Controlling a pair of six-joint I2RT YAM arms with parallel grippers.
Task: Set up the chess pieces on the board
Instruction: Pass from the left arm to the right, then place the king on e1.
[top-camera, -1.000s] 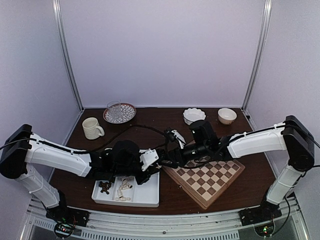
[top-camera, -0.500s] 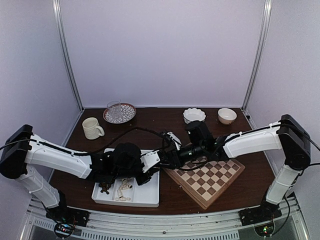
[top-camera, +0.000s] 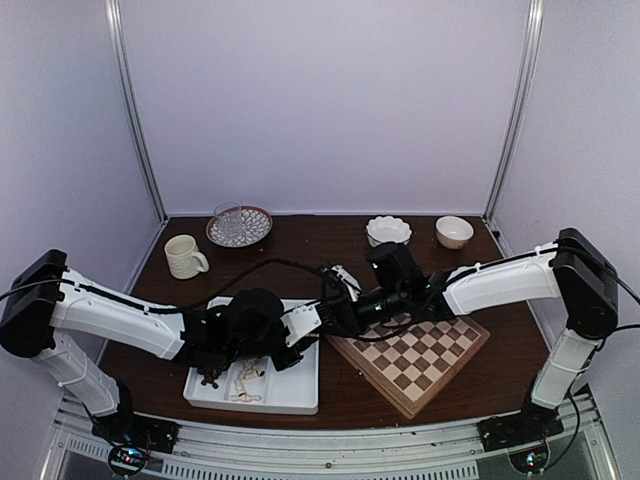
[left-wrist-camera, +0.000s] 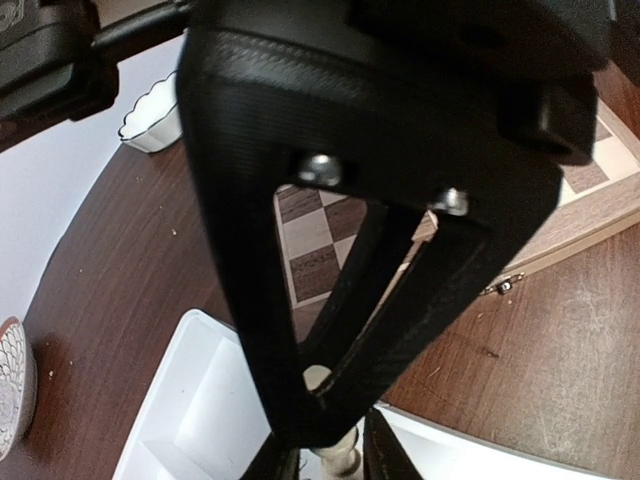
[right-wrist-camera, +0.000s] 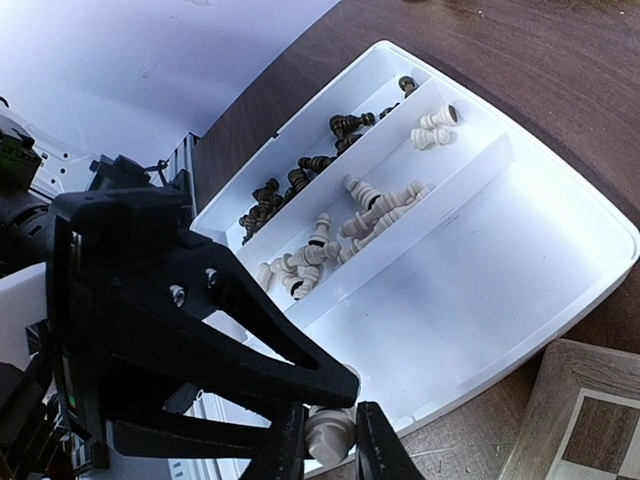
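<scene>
At the left of the desk, the left arm has barely shifted. Its left fingers (left-wrist-camera: 383, 458) hang over the right edge of the white tray (top-camera: 297, 388), closed around a pale chess piece (left-wrist-camera: 336, 458), which sits low between them. The change is on the other side. A second ago the right arm was already beside the left gripper, between tray and board, with its fingers well apart. It has barely moved since, and the right fingers (right-wrist-camera: 380, 450) have clamped onto the same pale piece (right-wrist-camera: 330, 432). Both sets of fingers grip it in the air beside the tray and just left of the board, so this reads as a handover. Likely next the left lets go and the right carries the piece to a square. No piece shows on the board, so setup is at an early stage. The top view shows only the two wrists touching between tray and board; the piece itself is hidden there. The right wrist view shows the pinch clearly. It also shows the tray lanes: dark pieces (right-wrist-camera: 300, 170) in the outer lane, loose pale ones (right-wrist-camera: 372, 215) in the next, and the wide compartment bare. The left wrist view is mostly blocked by the right gripper's black body, but it shows the board's rim latch and a scalloped bowl (left-wrist-camera: 150, 120) at the far side.
</scene>
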